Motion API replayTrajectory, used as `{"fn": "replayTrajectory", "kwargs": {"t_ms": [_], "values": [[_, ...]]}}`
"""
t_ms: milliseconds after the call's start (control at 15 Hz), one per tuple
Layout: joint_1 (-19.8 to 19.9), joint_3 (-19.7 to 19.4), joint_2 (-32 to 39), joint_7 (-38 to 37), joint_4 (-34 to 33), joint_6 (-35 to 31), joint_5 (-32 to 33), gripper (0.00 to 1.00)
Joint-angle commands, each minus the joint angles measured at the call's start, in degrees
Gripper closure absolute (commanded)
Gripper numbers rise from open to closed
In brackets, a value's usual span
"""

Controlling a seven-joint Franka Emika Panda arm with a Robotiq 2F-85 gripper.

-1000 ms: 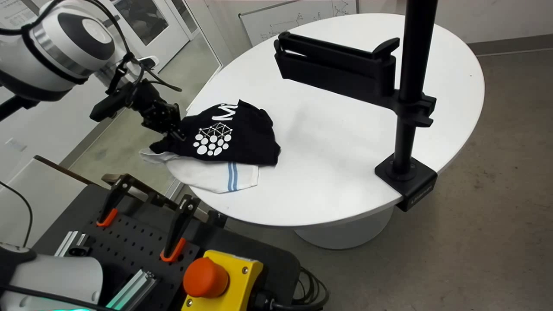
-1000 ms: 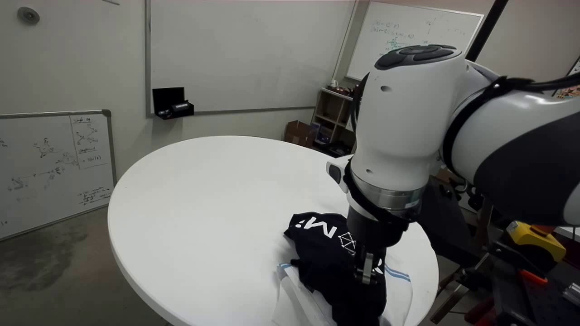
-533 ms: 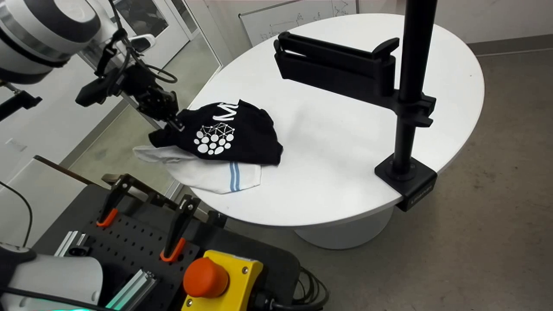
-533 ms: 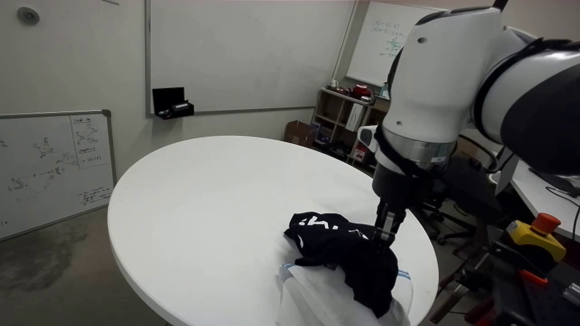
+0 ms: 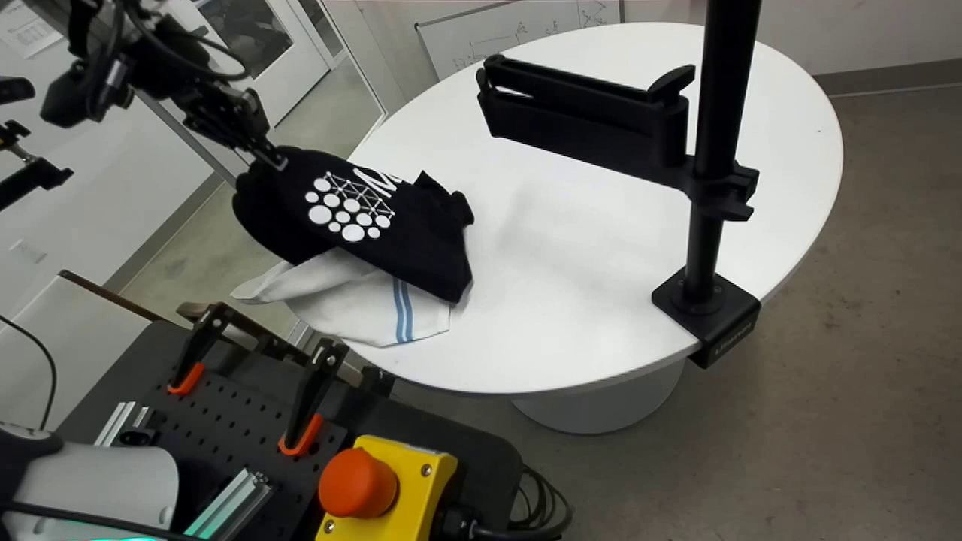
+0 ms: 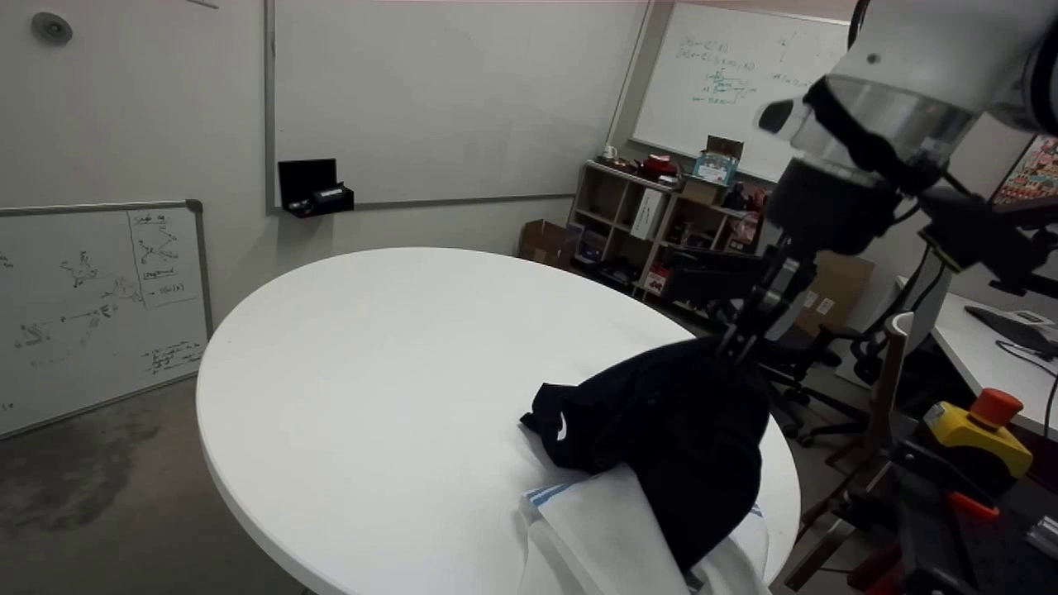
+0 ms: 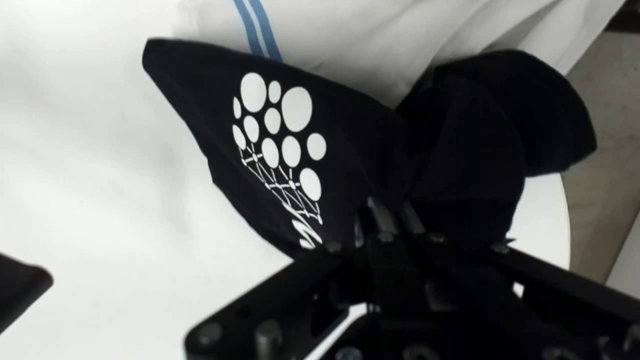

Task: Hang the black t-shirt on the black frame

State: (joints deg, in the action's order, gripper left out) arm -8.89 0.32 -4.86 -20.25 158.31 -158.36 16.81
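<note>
The black t-shirt (image 5: 421, 240) has a white dot cluster and lettering. One end is lifted while the far end rests on the table. It also shows in an exterior view (image 6: 702, 446) and in the wrist view (image 7: 360, 125). My gripper (image 5: 278, 159) is shut on the lifted end, above the table's edge; its fingers are close together on the fabric in the wrist view (image 7: 392, 210). The black frame (image 5: 721, 105) is clamped to the opposite table edge, with a broad horizontal arm (image 5: 579, 109) well apart from the shirt.
A white cloth with blue stripes (image 5: 361, 304) lies partly under the shirt on the round white table (image 5: 571, 330). A yellow box with a red button (image 5: 391, 488) and clamps (image 5: 308, 398) are on the dark cart beside the table.
My gripper has risen and moved back, away from the table's middle. The shirt's held end has lifted with it, and the white cloth has shifted slightly under it.
</note>
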Motion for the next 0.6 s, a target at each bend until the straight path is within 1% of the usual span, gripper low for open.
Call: {"fn": "replayTrajectory", "kwargs": {"t_ms": [0, 133, 200, 267, 333, 400, 533], "values": [[2.9, 2.2, -9.2, 2.8, -0.5, 1.7, -4.1, 0.99], [4.1, 2.9, -13.4, 3.3, -1.1, 2.4, -5.0, 0.99], [4.7, 3.1, -17.2, 3.8, 1.0, 2.1, -5.4, 0.99], [5.1, 3.3, -19.2, 4.4, 0.6, 2.8, -5.9, 0.99], [5.3, 3.4, -20.1, 5.0, -1.1, 4.2, -6.7, 0.99], [5.5, 3.2, -22.4, 5.9, -1.1, 5.4, -7.5, 0.99], [6.0, 2.8, -28.8, 7.1, 0.9, 7.4, -8.7, 0.99]]}}
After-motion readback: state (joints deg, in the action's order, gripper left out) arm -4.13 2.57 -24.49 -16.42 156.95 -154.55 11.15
